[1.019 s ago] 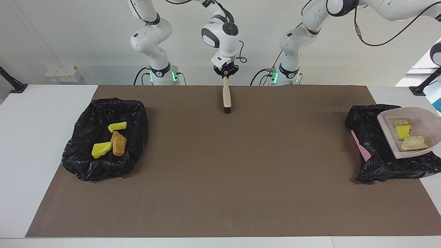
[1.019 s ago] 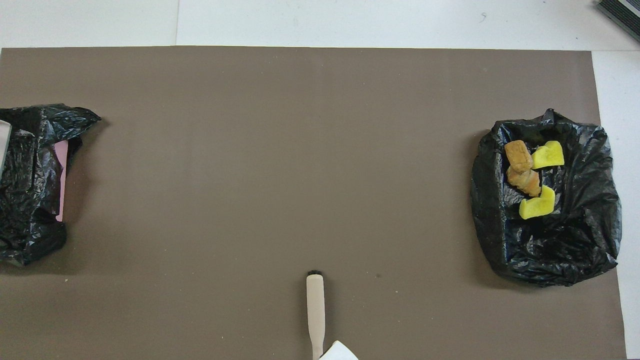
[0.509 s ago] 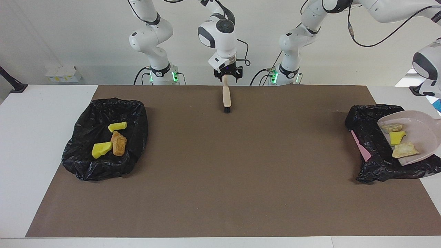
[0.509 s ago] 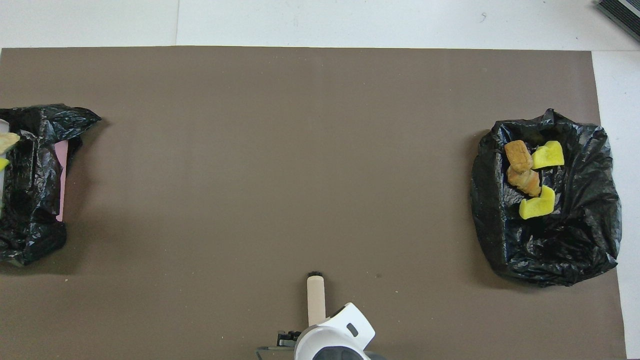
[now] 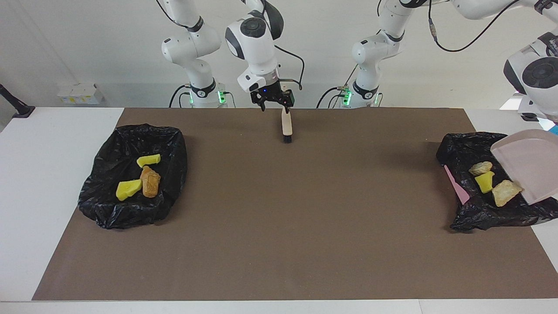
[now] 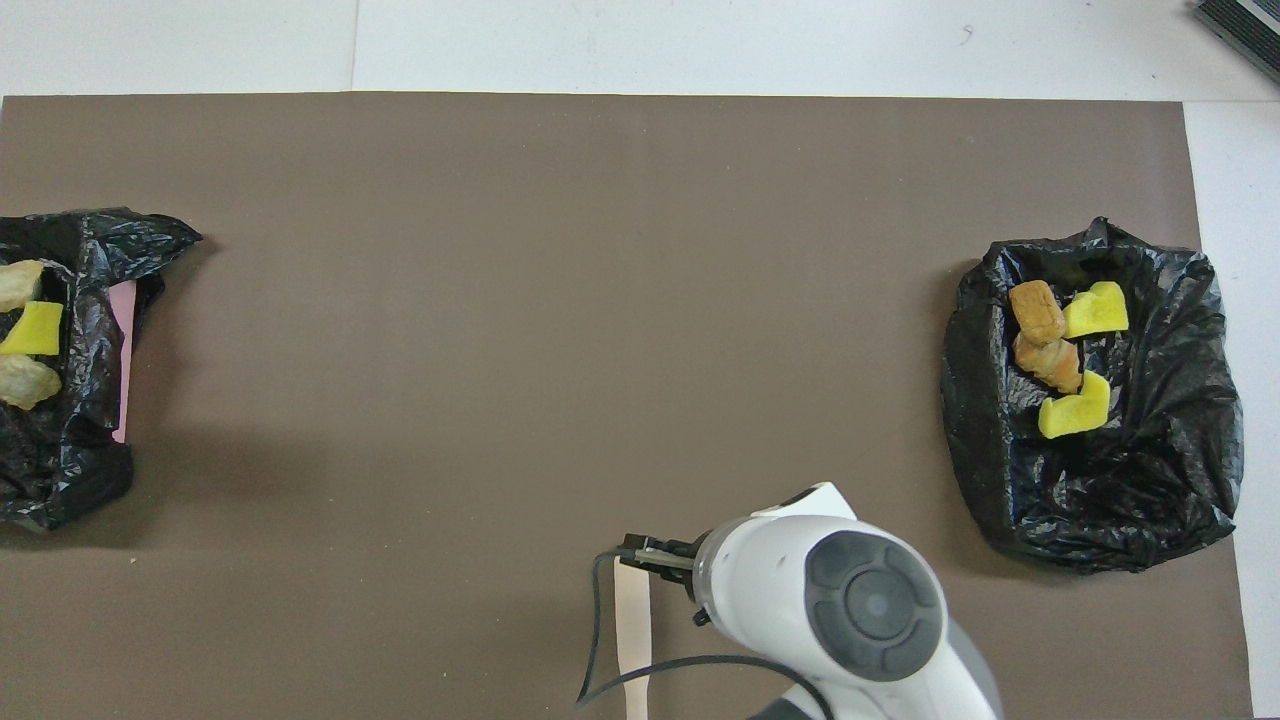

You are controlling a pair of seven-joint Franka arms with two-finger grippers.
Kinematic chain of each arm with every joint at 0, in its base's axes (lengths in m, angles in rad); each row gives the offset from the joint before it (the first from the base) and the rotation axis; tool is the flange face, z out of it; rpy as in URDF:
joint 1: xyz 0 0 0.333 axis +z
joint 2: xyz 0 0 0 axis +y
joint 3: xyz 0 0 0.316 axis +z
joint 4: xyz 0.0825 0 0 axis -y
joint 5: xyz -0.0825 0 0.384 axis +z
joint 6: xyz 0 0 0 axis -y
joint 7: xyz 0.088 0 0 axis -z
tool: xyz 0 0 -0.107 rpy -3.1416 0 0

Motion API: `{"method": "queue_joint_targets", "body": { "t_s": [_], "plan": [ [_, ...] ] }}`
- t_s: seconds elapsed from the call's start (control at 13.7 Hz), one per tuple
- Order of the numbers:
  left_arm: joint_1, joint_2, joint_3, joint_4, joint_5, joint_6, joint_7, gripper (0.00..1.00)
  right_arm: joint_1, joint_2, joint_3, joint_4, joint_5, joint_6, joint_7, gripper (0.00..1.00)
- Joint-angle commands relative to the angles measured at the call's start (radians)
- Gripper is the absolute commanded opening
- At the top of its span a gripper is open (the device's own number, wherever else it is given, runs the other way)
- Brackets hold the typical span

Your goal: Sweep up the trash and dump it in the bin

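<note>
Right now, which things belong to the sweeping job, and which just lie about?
Job: yellow sponge chunks; brown bread-like lumps; black-lined bin, right arm's end; black-lined bin, left arm's end; pale pink plastic dustpan; beige-handled brush.
Lying about: small white boxes by the wall; black corner stand.

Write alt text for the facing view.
The left arm tips a pink dustpan over a black-lined bin, spilling trash in. The right pincer hangs open over the brush; another bin holds more trash.
</note>
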State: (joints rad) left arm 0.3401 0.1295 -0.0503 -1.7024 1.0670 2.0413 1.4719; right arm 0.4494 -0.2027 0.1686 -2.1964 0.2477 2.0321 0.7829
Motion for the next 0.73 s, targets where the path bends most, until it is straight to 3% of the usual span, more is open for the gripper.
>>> {"method": "queue_joint_targets", "body": {
  "t_s": [0.0, 0.29, 0.65],
  "plan": [
    [-0.027, -0.083, 0.013, -0.054, 0.063, -0.024, -0.025, 0.0, -0.127, -0.023, 0.006, 0.093, -0.008, -0.116, -0.126, 1.0],
    [-0.053, -0.093, 0.001, -0.054, 0.024, -0.02, -0.071, 0.0, -0.323, -0.02, 0.008, 0.263, -0.056, -0.311, -0.316, 1.0],
    [-0.081, -0.074, 0.001, -0.046, -0.328, -0.046, -0.111, 0.0, -0.397, 0.002, 0.008, 0.408, -0.237, -0.424, -0.401, 1.0]
  ]
}}
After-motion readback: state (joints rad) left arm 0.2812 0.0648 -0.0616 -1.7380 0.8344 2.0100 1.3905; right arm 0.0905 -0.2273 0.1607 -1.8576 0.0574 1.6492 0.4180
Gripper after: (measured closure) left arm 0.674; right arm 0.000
